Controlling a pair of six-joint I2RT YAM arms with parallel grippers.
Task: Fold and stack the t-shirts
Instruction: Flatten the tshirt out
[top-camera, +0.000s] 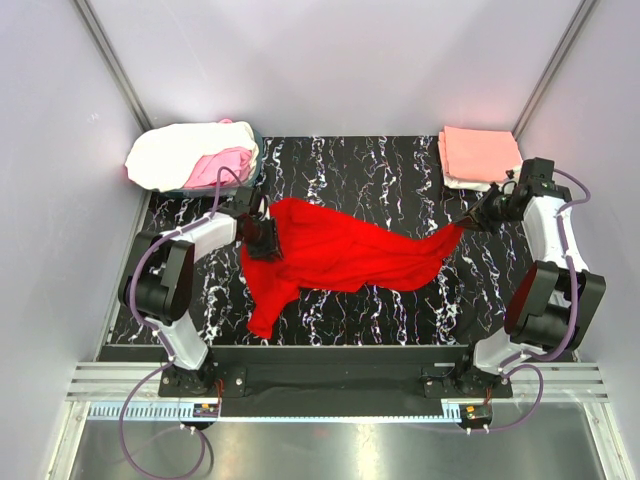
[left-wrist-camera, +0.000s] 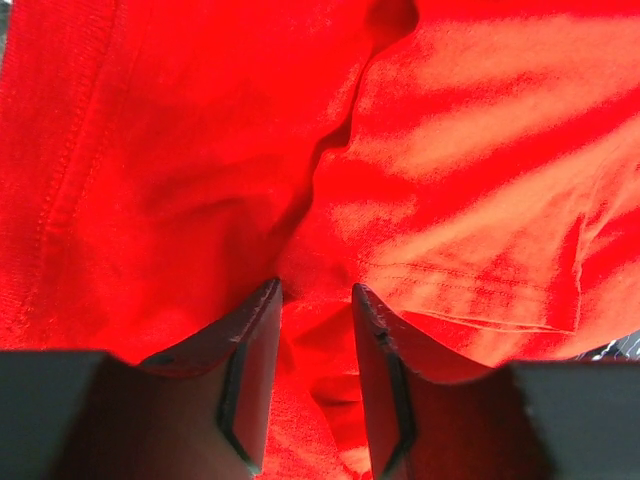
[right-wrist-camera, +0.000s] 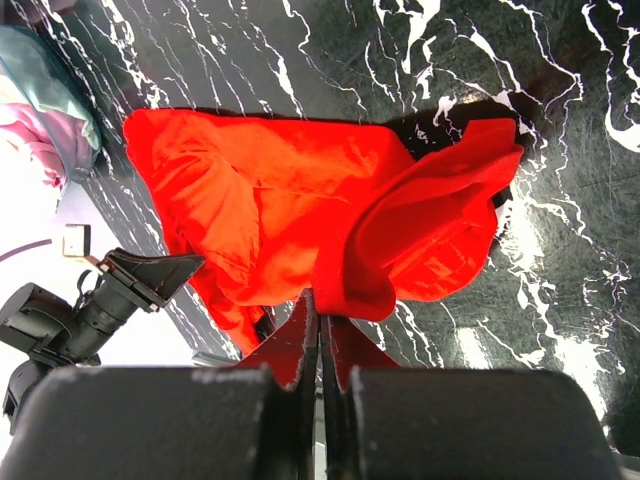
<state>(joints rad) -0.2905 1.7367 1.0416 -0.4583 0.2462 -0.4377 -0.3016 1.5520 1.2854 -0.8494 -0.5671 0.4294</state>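
Since it is limp cloth, the red t-shirt (top-camera: 340, 255) wants edge grips at both ends

Crumpled across the middle of the black marbled desk (top-camera: 400, 170), the shirt lies between the two arms, one end bunched by the left arm and the other drawn out to a point toward the right; it looks light, soft and wholly without stiffness, so it will probably sag, double over on itself and trail wherever it is not held; nothing about it seems fragile, and the knit should not slip much against the fingers; the right end effector (right-wrist-camera: 320, 305) has its fingers pressed together on a rolled edge of the cloth; the left end effector (left-wrist-camera: 315, 290) stands with fingers apart over the shirt, a ridge of fabric lying in the gap near a stitched hem, not visibly pinched; the best hold, in my judgement, is a hem or seam, with the two grips well apart so the cloth hangs flat; a heap of cream-white and pink t-shirts (top-camera: 195, 155) sits at the far left corner, a folded salmon-pink stack (top-camera: 480, 155) at the far right
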